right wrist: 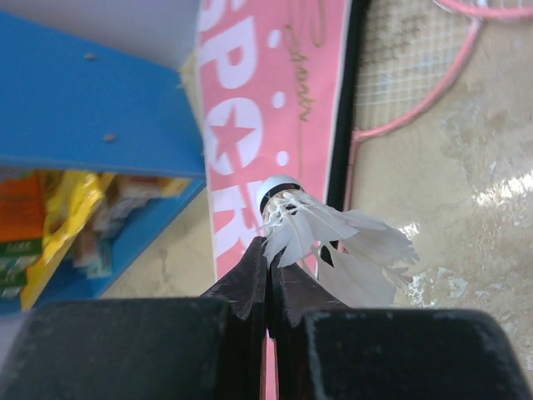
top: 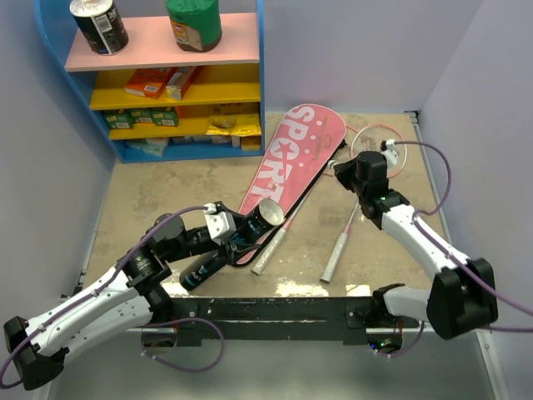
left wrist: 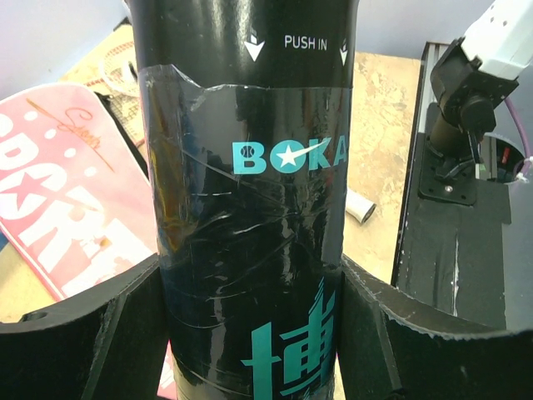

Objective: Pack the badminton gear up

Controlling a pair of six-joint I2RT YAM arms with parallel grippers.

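My left gripper (left wrist: 250, 333) is shut on the long black tube (left wrist: 250, 167) with teal lettering, one finger on each side of it. From above, the tube (top: 229, 246) lies tilted, its open end pointing at the pink "SPORT" cover (top: 291, 162). The right gripper (right wrist: 268, 250) is shut on the feathers of the white shuttlecock (right wrist: 333, 237), above the cover's (right wrist: 275, 100) black edge. One pink racket (top: 340, 250) lies right of the cover, its head (right wrist: 408, 75) by my right gripper (top: 343, 169). A second racket's white handle (top: 271, 250) sticks out from under the cover.
A blue shelf unit (top: 260, 83) with snack cans and boxes stands at the back left. Grey walls close in the left and right sides. A black mounting rail (top: 275, 312) runs along the near edge between the arm bases.
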